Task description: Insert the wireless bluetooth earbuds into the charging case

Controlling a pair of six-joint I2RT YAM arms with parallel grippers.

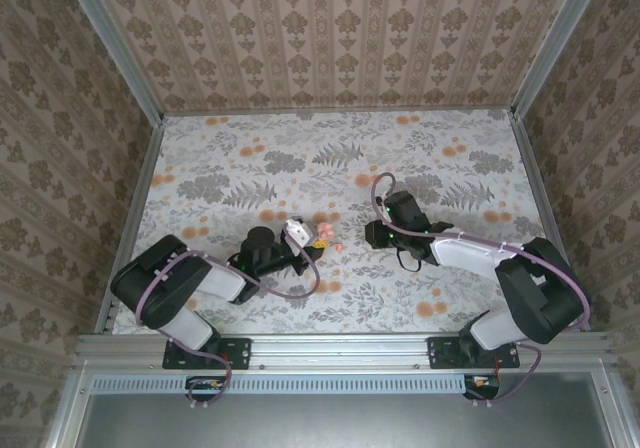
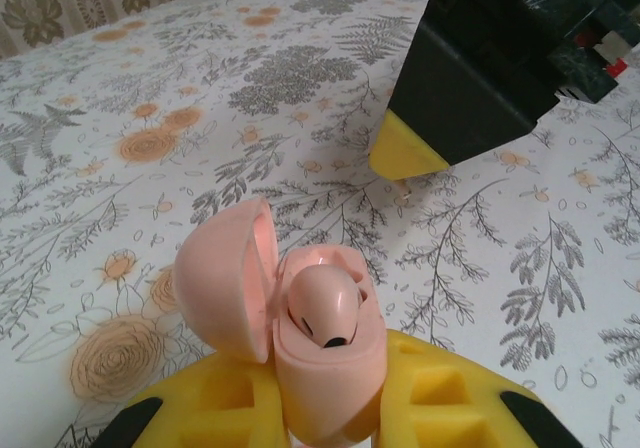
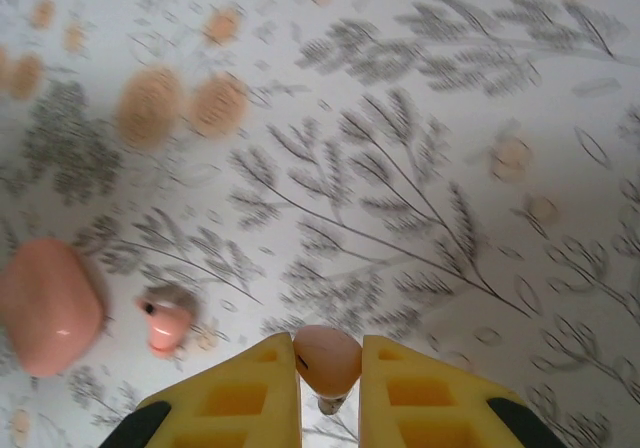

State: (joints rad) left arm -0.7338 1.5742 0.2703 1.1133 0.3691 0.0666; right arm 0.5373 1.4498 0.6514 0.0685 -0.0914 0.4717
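Your left gripper (image 2: 330, 420) is clamped tight around the charging case (image 2: 322, 376) over the floral bench (image 2: 300, 88). The case's lid is swung open, and a first earbud (image 2: 322, 306) sits inside it. Your right gripper (image 3: 330, 370) is pinched closed on the second earbud (image 3: 327, 356), low over the bench just to the right of the case. To its left a small pink piece (image 3: 165, 325) lies on the bench. That view is blurred, so it may be another bud.
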